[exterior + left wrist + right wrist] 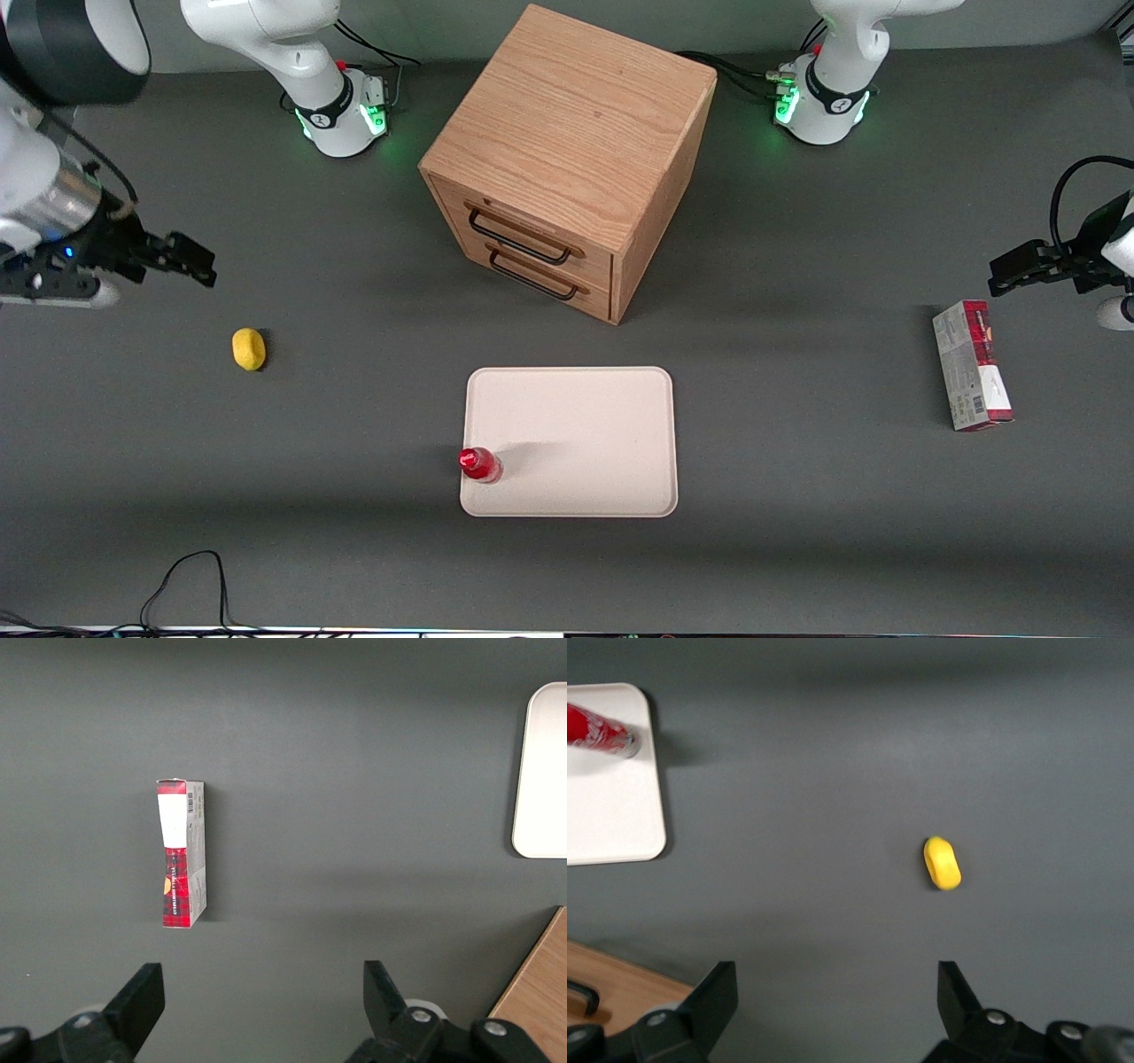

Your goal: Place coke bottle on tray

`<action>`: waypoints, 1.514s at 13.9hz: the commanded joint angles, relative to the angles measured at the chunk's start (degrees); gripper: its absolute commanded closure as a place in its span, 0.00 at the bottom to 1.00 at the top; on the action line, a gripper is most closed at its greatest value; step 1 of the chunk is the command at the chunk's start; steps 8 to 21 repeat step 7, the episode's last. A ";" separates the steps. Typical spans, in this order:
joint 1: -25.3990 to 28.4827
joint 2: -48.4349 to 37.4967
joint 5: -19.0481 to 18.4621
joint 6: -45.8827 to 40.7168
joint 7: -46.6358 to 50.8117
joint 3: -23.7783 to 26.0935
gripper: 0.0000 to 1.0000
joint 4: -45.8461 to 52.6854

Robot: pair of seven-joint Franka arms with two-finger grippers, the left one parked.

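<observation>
**Coke bottle upright on tray corner, claw held off to the side**

The working arm reaches in high from its end of the surface, its wrist bent so the black claw (190,260) points down. The claw's fingers are spread wide apart and hold nothing. It hangs above the dark grey matte surface (797,496), near a small yellow oval lump (249,348) and well apart from the tray.

The coke bottle (479,464), slim with a red cap and red label, stands upright on the flat cream-white tray (585,434), just inside the rounded corner nearest the front camera on the working arm's side. Most of the tray is bare. Bare surface surrounds the tray. A wooden two-drawer cabinet (567,159) with dark handles stands farther from the camera than the tray.
</observation>
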 commanded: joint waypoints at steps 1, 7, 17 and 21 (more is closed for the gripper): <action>0.74 -5.28 3.47 -1.13 -0.52 -1.26 0.00 -3.86; 0.65 -7.31 4.37 -5.18 -3.42 -3.02 0.00 -3.69; 0.65 -7.31 4.37 -5.18 -3.42 -3.02 0.00 -3.69; 0.65 -7.31 4.37 -5.18 -3.42 -3.02 0.00 -3.69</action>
